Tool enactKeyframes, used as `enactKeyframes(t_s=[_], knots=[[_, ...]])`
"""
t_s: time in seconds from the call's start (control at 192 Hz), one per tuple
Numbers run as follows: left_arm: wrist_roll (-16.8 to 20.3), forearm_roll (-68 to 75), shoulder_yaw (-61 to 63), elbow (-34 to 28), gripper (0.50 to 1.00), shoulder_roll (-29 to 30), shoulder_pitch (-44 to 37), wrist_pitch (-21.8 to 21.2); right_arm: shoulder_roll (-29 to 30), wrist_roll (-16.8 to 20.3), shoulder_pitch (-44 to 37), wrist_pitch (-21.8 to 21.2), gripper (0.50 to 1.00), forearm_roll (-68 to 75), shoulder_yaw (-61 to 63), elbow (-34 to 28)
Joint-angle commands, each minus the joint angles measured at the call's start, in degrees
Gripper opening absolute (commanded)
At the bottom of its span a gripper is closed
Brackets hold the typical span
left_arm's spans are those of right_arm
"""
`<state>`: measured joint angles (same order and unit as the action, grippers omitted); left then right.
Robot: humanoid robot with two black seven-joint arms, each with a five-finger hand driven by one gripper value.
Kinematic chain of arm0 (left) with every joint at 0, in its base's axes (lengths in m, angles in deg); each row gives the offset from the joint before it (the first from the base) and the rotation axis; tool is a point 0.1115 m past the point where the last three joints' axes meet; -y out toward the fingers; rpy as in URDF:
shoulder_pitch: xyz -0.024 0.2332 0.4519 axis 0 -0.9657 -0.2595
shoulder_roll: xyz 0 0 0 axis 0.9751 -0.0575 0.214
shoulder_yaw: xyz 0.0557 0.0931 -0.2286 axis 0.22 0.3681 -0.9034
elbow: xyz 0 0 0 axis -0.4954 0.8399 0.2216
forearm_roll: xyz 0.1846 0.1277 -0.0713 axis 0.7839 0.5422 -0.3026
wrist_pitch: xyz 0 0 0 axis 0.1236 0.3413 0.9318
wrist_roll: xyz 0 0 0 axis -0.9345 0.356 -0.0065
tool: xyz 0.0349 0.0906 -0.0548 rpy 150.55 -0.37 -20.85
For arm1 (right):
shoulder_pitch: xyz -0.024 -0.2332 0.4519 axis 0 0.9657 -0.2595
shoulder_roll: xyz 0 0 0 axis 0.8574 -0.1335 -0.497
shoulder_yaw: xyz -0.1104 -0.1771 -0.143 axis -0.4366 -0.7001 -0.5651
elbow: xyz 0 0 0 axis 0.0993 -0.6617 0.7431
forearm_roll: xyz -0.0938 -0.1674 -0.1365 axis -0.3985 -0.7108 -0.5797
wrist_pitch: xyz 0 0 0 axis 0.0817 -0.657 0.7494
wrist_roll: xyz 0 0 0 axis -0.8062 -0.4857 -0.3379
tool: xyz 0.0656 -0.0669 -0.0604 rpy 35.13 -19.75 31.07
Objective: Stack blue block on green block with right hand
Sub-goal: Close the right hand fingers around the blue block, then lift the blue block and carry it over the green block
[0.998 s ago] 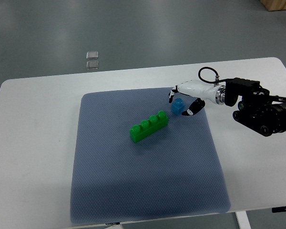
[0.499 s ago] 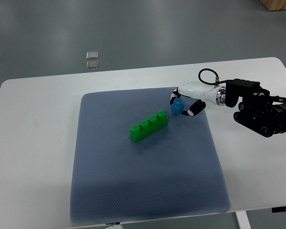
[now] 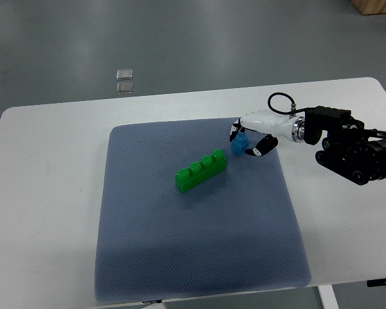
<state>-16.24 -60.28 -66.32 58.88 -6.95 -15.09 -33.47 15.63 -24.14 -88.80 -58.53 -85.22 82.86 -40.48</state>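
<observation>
Here the blue block [image 3: 239, 145] is seen on the grey-blue mat [image 3: 199, 257], just beside the far right end of the green block [image 3: 202, 170], and the right hand [image 3: 252, 134] is curled round it, with 1 dark-tipped finger [image 3: 234, 131] on its far side and another at its near right corner. Contact appears to be made, so the block is judged to be gripped, though whether it is lifted clear of the mat cannot be told from this steep view. The left arm is not shown. The green block is laid slantwise on the mat, with 4 studs in a row on top, and nothing is stacked on it yet. For the step in hand, the grip should be confirmed as firm and square before any lift, since a small block pinched at a corner is likely to twist. The block should be raised straight up until it is clear of the neighbouring studs, so that the green block is not nudged along the mat. It should then be carried over the studs, turned to match the slant of the row, lowered level, and pressed down evenly before the fingers are opened.
</observation>
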Motion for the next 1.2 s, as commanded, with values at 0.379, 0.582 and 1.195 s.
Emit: enactKeyframes(t_s=[0.379, 0.582, 1.195], knots=[[0.0, 0.0, 0.1, 0.0, 1.000, 0.0, 0.0, 0.1, -0.2, -0.5, 0.0, 0.0, 0.617, -1.0, -0.3, 0.0], [0.0, 0.0, 0.1, 0.0, 1.000, 0.0, 0.0, 0.1, -0.4, -0.7, -0.1, 0.0, 0.580, -1.0, -0.2, -0.1], [0.0, 0.0, 0.0, 0.1, 1.000, 0.0, 0.0, 0.1, -3.8, -3.8, -5.7, -0.6, 0.554, 0.2, 0.9, -10.2]])
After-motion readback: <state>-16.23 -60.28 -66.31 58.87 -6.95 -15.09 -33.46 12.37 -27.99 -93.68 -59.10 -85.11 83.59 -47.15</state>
